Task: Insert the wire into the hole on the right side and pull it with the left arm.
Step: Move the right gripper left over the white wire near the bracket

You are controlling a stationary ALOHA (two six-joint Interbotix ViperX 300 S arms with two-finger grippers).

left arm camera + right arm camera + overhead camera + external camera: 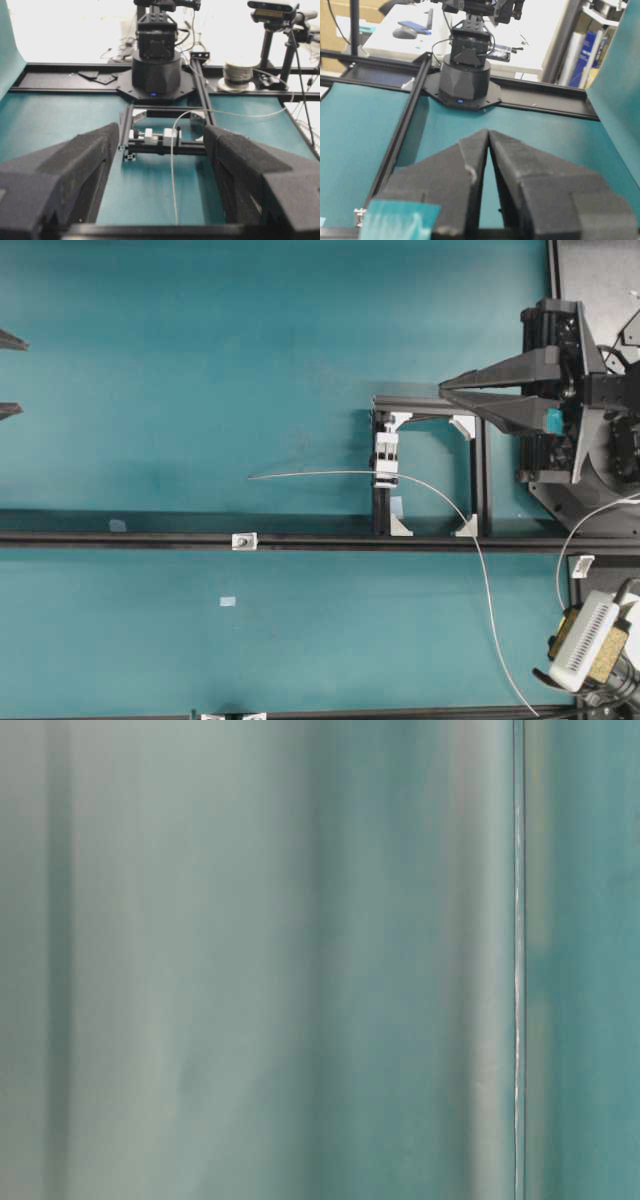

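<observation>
While the wire [320, 473] lay across the fitting [386, 452], free end left of it, the left gripper [8, 375] stood apart far left; the right gripper [443, 388] sat pinched together, empty, just right. Gripping the wire close beside the fitting looked wisest, to keep it stiff.

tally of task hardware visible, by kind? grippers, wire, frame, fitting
Grippers: 2, left gripper and right gripper
Wire: 1, the wire
Black frame: 1, the frame
Silvery-white fitting: 1, the fitting on the frame
Total: 5
</observation>
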